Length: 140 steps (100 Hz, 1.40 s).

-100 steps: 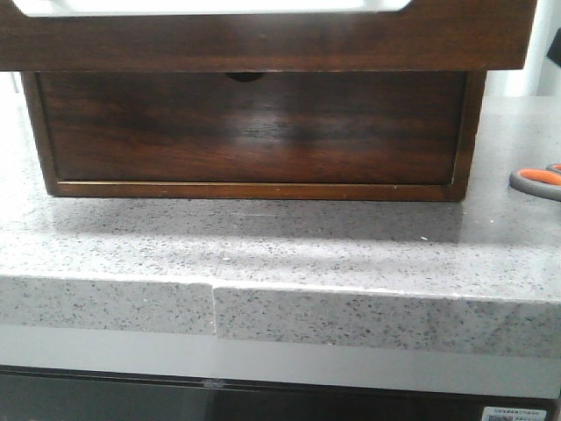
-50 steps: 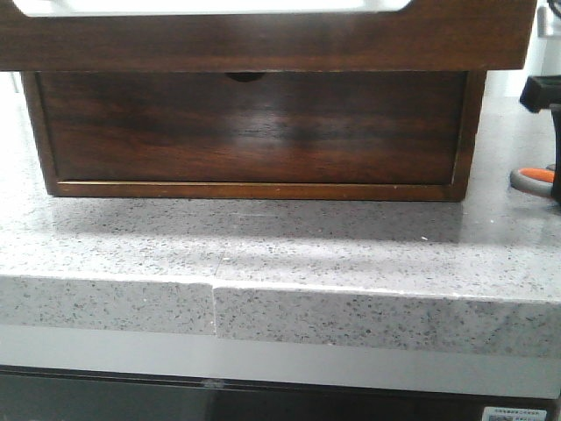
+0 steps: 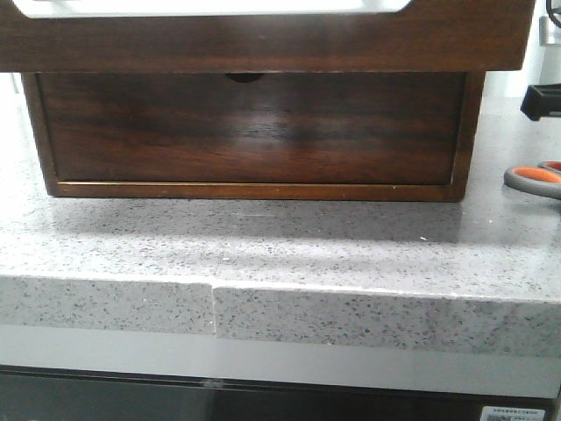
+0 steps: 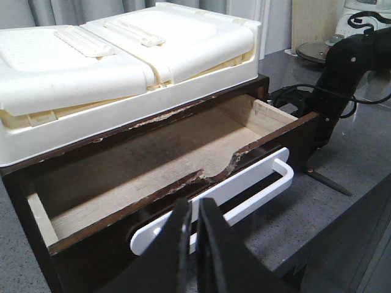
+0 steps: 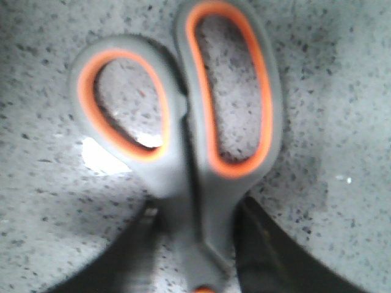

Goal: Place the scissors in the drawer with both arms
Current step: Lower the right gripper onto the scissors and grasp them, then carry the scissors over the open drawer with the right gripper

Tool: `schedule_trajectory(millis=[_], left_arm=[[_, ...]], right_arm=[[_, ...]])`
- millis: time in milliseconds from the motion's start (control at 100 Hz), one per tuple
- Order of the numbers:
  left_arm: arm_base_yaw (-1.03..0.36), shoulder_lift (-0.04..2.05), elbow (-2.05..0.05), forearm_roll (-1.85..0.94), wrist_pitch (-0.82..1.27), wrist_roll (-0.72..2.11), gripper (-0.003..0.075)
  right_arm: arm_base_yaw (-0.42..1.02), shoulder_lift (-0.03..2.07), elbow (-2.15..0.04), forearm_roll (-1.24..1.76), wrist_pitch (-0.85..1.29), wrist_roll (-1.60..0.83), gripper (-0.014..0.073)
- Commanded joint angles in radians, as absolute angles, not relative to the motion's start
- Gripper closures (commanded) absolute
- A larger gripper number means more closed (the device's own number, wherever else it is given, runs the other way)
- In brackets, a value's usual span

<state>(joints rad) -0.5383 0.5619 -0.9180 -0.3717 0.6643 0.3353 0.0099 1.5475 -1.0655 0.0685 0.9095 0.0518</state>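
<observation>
The drawer (image 3: 263,39) is pulled out over the counter; the left wrist view shows it open and empty (image 4: 153,152), with a white handle (image 4: 256,189) on its front. My left gripper (image 4: 195,204) is shut, its tips over that handle; I cannot tell whether they touch it. The scissors (image 3: 533,179), grey with orange-lined loops, lie on the counter to the right of the cabinet. In the right wrist view my right gripper (image 5: 197,207) is closed on the scissors' (image 5: 195,152) neck, one finger on each side. The blade (image 4: 330,183) sticks out below my right arm (image 4: 342,67).
A white plastic box (image 4: 122,55) sits on top of the cabinet. Below the open drawer is a taller drawer front with a finger notch (image 3: 254,132). The stone counter's front edge (image 3: 280,298) runs across. Part of my right arm (image 3: 543,101) shows at the far right.
My right arm came down into view at the far right, over the scissors. The scissors have shifted a little to the left. The drawer has not moved.
</observation>
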Motion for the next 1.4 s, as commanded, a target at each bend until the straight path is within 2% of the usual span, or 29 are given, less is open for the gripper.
schedule_trajectory(millis=[0, 20, 220, 420, 650, 920, 1040, 1390], left_arm=[[-0.543, 0.571, -0.952, -0.397, 0.592, 0.332, 0.074], [-0.543, 0.571, -0.952, -0.397, 0.592, 0.332, 0.074], [-0.543, 0.571, -0.952, -0.397, 0.592, 0.332, 0.074], [-0.543, 0.571, -0.952, -0.397, 0.592, 0.332, 0.074], [-0.543, 0.571, -0.952, -0.397, 0.575, 0.332, 0.074], [-0.543, 0.573, -0.952, -0.397, 0.567, 0.332, 0.074], [-0.543, 0.575, -0.952, -0.397, 0.552, 0.332, 0.074], [-0.543, 0.575, -0.952, -0.397, 0.543, 0.332, 0.074]], right_arm=[[0.01, 1.545, -1.073, 0.087, 0.902, 0.056, 0.0635], [0.01, 1.545, -1.073, 0.087, 0.902, 0.056, 0.067], [0.01, 1.512, -1.079, 0.085, 0.913, 0.058, 0.0658], [0.01, 1.345, -1.148, 0.064, 0.936, 0.056, 0.0658], [0.01, 1.198, -1.362, 0.05, 0.986, 0.055, 0.0658], [0.019, 1.169, -1.649, 0.2, 1.02, -0.095, 0.0658], [0.081, 1.171, -1.719, 0.25, 0.991, -0.162, 0.0658], [0.425, 1.229, -1.743, 0.255, 0.876, -0.448, 0.0658]])
